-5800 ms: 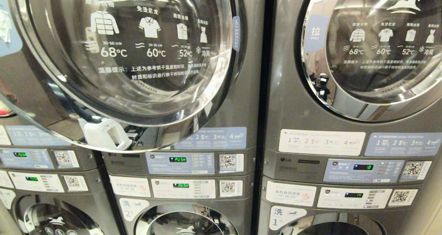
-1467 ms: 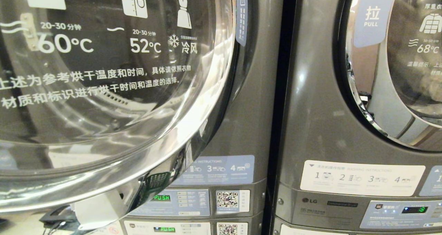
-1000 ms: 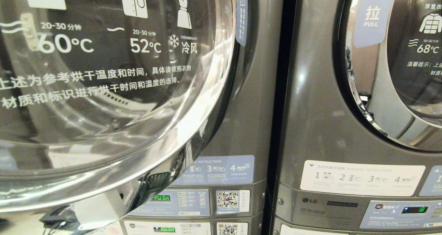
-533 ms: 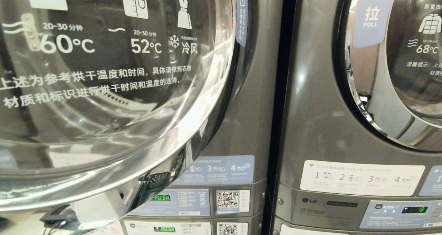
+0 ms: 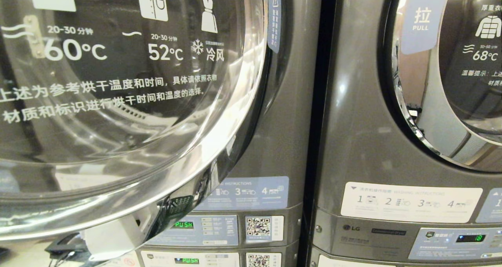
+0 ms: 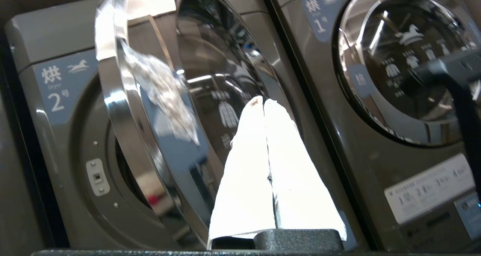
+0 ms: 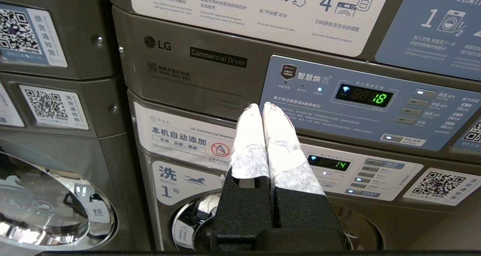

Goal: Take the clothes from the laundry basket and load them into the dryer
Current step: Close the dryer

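Observation:
The dryer [image 6: 60,87], marked 2, has its round glass door [image 6: 112,98] swung open, and the dark drum mouth [image 6: 124,169] shows behind the chrome rim. In the head view that door [image 5: 219,141] fills the left side, close to the camera. My left gripper [image 6: 263,101] is shut with nothing in it. Its white fingers point at the outer face of the open door. My right gripper [image 7: 262,106] is also shut and empty, held low in front of the neighbouring stack's control panels [image 7: 360,98]. The clothes and the laundry basket are out of view.
A second dryer [image 5: 361,141] with its door closed stands to the right. Washers [image 7: 176,181] sit below both dryers. A black cable [image 6: 466,109] crosses the left wrist view in front of the right dryer. The open door juts out toward me.
Since the earliest frame the camera has closed in on the dryers. Over the last second and a half the head view stays the same.

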Tool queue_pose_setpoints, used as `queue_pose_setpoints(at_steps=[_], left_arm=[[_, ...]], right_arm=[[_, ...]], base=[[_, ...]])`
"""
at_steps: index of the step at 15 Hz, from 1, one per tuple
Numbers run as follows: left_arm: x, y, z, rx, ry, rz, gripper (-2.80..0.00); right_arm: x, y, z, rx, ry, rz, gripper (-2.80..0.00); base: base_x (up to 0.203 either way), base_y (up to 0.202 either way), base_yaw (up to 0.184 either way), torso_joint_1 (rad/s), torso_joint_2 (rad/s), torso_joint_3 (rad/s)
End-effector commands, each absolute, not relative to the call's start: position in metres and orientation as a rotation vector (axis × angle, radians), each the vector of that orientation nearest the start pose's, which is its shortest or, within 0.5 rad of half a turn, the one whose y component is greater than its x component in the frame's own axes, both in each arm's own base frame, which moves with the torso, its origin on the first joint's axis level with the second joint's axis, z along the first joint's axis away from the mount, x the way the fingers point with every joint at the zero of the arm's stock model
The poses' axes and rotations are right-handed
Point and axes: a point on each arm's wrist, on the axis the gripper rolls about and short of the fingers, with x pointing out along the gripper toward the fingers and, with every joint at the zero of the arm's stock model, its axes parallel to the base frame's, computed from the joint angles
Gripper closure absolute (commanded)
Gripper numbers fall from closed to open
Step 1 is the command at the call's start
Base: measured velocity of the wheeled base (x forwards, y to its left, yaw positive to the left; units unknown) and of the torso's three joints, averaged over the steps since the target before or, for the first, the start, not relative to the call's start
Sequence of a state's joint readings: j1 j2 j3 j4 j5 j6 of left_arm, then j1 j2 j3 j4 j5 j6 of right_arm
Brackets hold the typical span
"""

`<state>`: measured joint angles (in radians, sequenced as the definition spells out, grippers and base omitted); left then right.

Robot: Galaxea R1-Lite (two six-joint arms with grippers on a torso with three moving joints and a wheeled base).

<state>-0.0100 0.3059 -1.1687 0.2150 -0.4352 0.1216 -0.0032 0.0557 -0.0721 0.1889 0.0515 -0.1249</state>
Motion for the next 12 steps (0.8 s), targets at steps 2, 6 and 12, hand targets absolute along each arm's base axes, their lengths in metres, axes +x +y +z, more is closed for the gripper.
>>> queue_pose_setpoints(at_steps=[2,6,12], left_arm=[[-0.108,-0.009,0.379,0.222,-0.573,-0.39,0.0],[-0.094,-0.009,0.396,0.173,-0.48,-0.402,0.0],[-0.069,-0.021,0.403,0.201,-0.408,-0.228,0.0]], right_arm=[[-0.025,0.001,0.077,-0.121,0.175,0.06,0.0],[-0.024,0.001,0.078,-0.12,0.179,0.06,0.0],[-0.025,0.001,0.077,-0.12,0.178,0.06,0.0]], base=[[0.0,0.0,0.0,0.0,0.0,0.0],[0.0,0.0,0.0,0.0,0.0,0.0],[0.0,0.0,0.0,0.0,0.0,0.0]])
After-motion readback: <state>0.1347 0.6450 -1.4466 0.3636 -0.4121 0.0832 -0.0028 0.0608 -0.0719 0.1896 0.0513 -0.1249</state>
